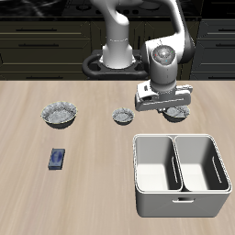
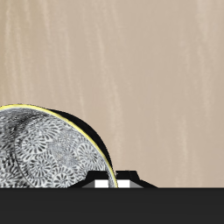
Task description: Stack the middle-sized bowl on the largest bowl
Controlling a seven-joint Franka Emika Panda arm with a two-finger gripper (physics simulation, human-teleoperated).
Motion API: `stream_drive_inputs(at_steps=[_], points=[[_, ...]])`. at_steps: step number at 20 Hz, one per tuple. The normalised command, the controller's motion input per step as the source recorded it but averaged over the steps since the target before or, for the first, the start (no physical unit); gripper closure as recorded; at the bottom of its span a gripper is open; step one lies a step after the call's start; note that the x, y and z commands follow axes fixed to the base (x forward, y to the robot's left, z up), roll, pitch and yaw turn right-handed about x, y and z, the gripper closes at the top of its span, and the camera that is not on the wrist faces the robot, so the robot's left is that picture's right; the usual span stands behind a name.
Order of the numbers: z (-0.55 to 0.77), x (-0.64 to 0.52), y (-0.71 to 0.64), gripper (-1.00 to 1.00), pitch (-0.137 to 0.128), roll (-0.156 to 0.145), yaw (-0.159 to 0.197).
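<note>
The middle-sized bowl is a grey-white fluted bowl that stands on the table, half hidden behind my hand. Its patterned inside and thin yellow rim take up the lower left of the wrist view. My gripper is down at the bowl's edge. In the wrist view the fingertips sit close together right where the rim runs in, so the gripper looks shut on the rim. The largest bowl stands far off along the same line, at the table's other side, wide and pale inside.
The smallest bowl stands between the two others, just beside my hand. A white two-compartment bin sits near the front edge below the gripper. A small blue box lies in front of the largest bowl.
</note>
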Motion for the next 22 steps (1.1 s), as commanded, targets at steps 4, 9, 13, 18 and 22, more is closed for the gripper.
stream_drive_inputs(at_steps=[4,9,13,18,22], points=[[0.45,-0.06,-0.11,1.00,-0.061,-0.016,0.002],[0.51,-0.08,-0.19,1.00,-0.062,-0.003,0.003],[0.40,-0.04,-0.18,1.00,-0.045,0.002,-0.023],[0.22,0.00,-0.09,1.00,-0.026,0.012,0.002],[0.16,0.04,-0.18,1.00,-0.020,0.010,0.010]])
